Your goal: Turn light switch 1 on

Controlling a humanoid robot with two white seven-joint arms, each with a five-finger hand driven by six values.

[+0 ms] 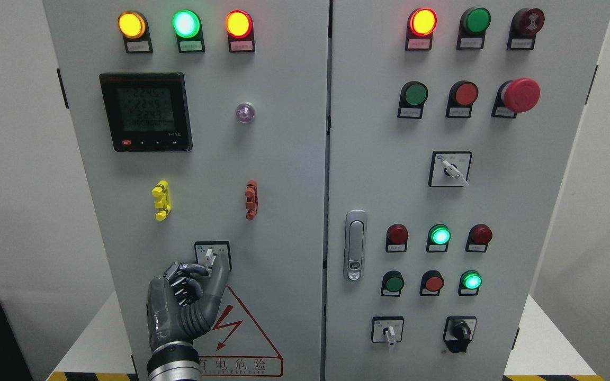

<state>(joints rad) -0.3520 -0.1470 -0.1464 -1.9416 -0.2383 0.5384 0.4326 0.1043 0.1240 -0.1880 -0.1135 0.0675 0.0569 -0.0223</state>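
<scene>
Switch: light switch 1 (210, 255) is a small rotary selector with a white lever on a black-framed square plate, low on the left door of the grey cabinet (284, 174); its lever stands about upright, toward 12 o'clock.
Switch location: at 5 o'clock from the digital meter (145, 111), below and between the yellow clip (161, 200) and the red clip (251, 199), and at 12 o'clock from the red warning triangle (241, 330).
Left hand: the left hand (186, 301) comes up from the bottom edge at about 7 o'clock of the switch, fingers curled in with the thumb (218, 280) stretched up toward 1 o'clock.
Contact: the thumb tip and the bent fingertips meet at the lever's lower part, pinching it from either side; whether the grip is firm cannot be told.
Hidden: the hand covers the plate's lower left and part of the warning triangle; the tiny labels on the plate are too small to read.
Cut off: the forearm runs out of the picture at the bottom edge.
</scene>
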